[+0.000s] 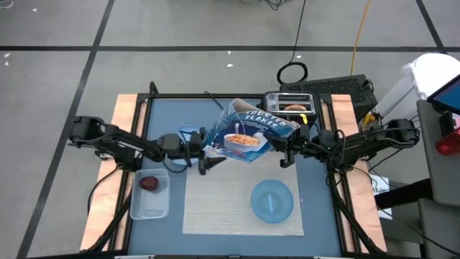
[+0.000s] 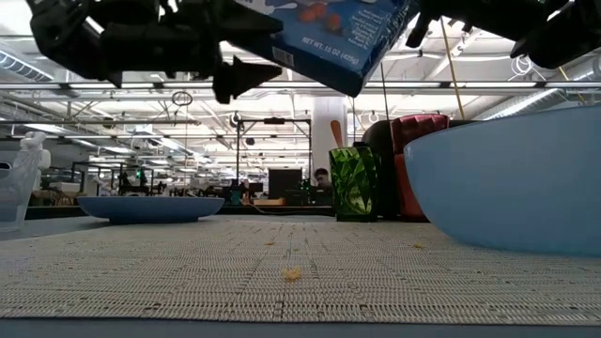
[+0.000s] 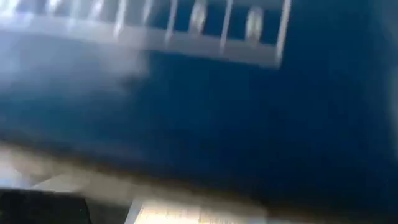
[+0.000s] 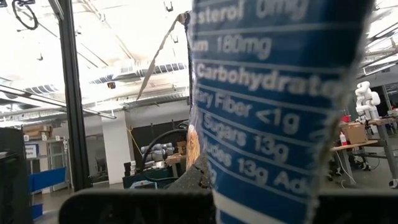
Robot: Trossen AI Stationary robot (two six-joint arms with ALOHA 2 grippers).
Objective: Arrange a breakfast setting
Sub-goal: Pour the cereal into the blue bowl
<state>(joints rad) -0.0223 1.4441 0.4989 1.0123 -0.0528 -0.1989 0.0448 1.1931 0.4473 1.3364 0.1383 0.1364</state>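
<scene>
From above, my left gripper (image 1: 205, 164) and my right gripper (image 1: 286, 151) both meet a blue cereal box (image 1: 244, 133) that hangs tilted in the air over the far edge of the beige woven placemat (image 1: 230, 212). My right jaws are clamped on the box's right edge. My left jaws sit at its lower left corner, but they stand open. The light-blue bowl (image 1: 272, 201) rests on the placemat's right half. A small dark-red fruit (image 1: 149, 183) lies in a clear plastic tub (image 1: 149, 208) just left of the placemat. A bagel (image 1: 293, 108) sits in the black toaster (image 1: 290, 103) at the table's far side.

At table height, the box (image 2: 333, 33) hangs above the mat (image 2: 300, 272); the bowl (image 2: 512, 183) looms at right and a light-blue plate (image 2: 148, 208) sits far left. A crumb (image 2: 294, 274) lies on the mat.

My left wrist camera shows mostly blurred blue box surface (image 3: 249, 112).

My right wrist camera shows the box's nutrition panel (image 4: 273, 106) filling the space right at my fingers.
</scene>
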